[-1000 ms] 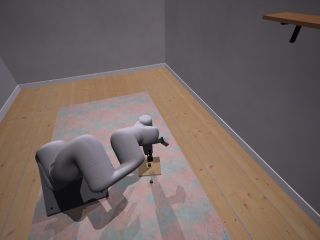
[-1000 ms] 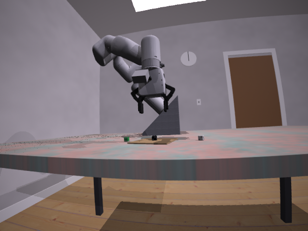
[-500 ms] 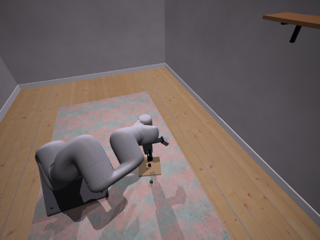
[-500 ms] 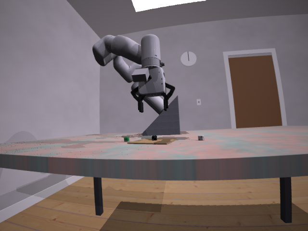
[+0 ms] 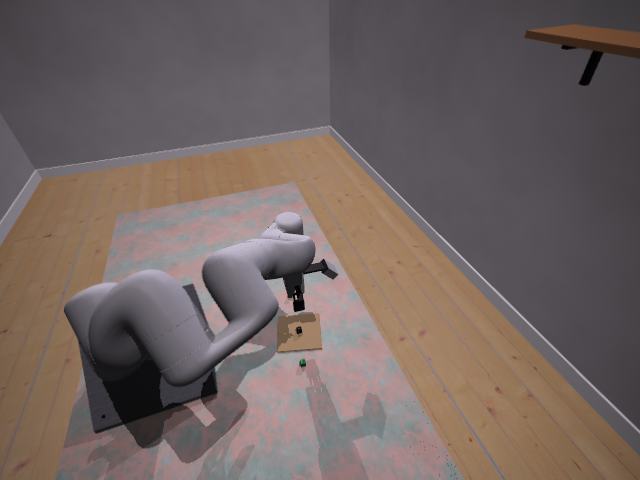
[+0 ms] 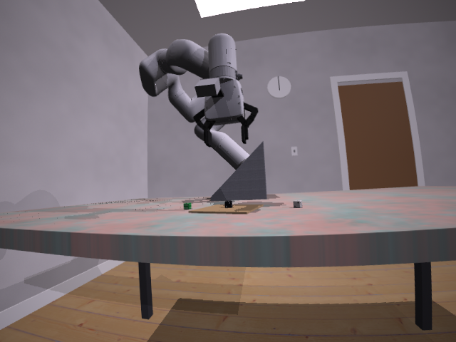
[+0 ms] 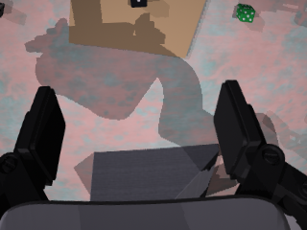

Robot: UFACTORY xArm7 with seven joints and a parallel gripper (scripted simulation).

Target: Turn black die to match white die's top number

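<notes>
Above the mat [image 5: 310,341] [image 6: 221,211] [image 7: 184,29], the gripper [image 5: 295,302] [image 6: 226,141] [image 7: 137,102] is spread wide, pinching nothing; the black die [image 5: 298,330] [image 6: 229,204] [image 7: 139,3] sits on the mat, its top number unreadable.

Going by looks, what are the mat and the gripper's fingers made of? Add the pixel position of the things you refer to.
Mat [image 5: 310,338] [image 6: 217,210] [image 7: 177,14]: probably matte cork or card, being thin, tan and without gloss.

Gripper's fingers [image 6: 244,133]: perhaps satin black plastic or coated metal; their faces look dark, smooth and nearly glare-free.
</notes>
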